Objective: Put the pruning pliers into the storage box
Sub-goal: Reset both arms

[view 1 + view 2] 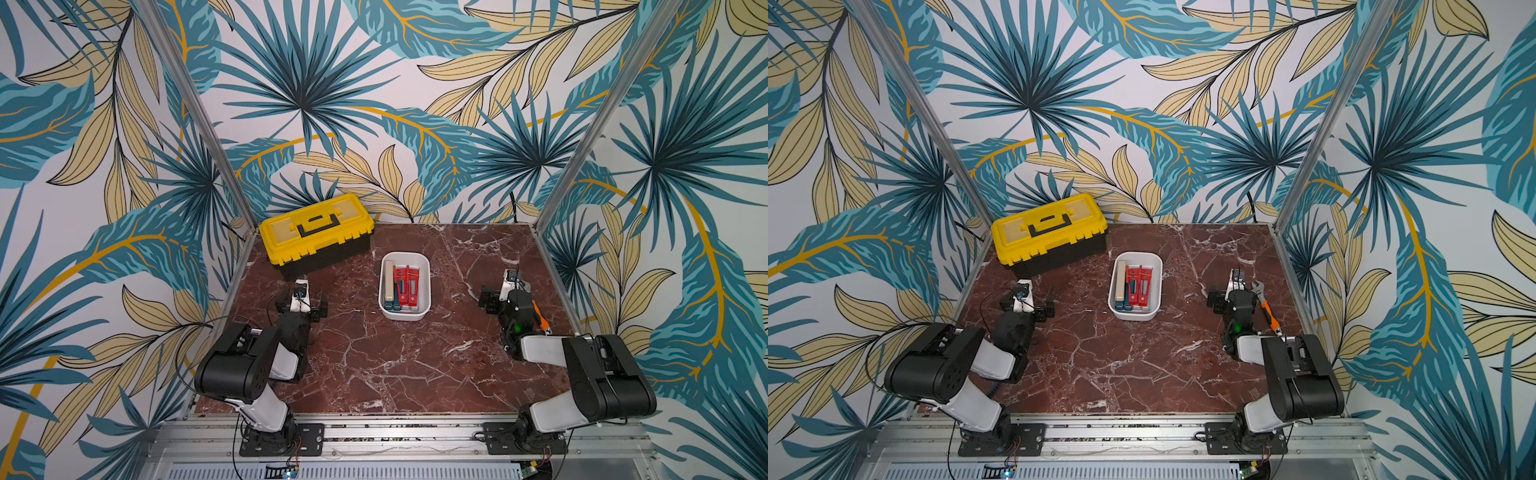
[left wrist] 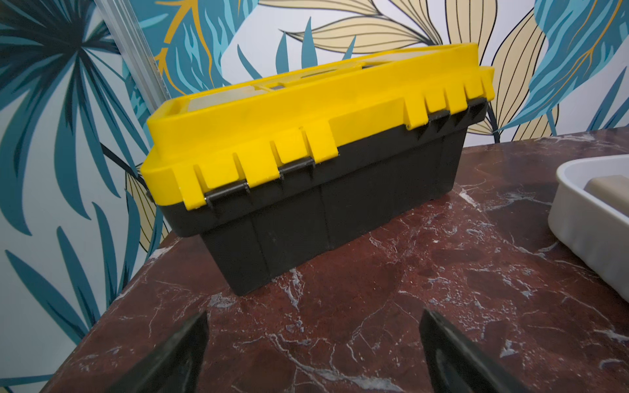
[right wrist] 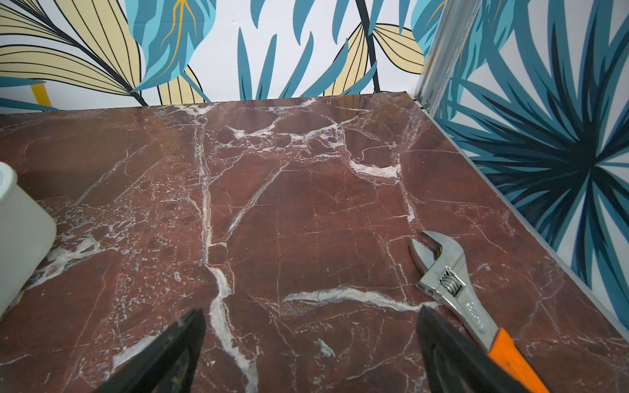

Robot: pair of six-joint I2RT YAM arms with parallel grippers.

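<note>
I have the pruning pliers point(image 1: 403, 286) lying lengthwise inside the storage box point(image 1: 405, 315), which sits near the middle of the table point(image 1: 415, 374). In both top views I can pick out 1 beige piece along the box's left wall and 2 red pieces side by side next to it. Teal and grey ends show at the near end, and I cannot count those.

My left gripper point(image 2: 313, 323) hangs low over bare table with its 2 fingers spread wide and nothing between them. It faces the long side of the toolbox point(image 1: 316, 232), which stands closed at the far left corner, and the storage box is off to its right.

My right gripper point(image 3: 311, 320) is on the right side of the table, its 2 fingers wide apart and empty too. A wrench point(image 3: 452, 285) lies flat on the table just beside its right finger, jaw end pointing away from the arm, and the storage box wall is just in view on its left.
</note>
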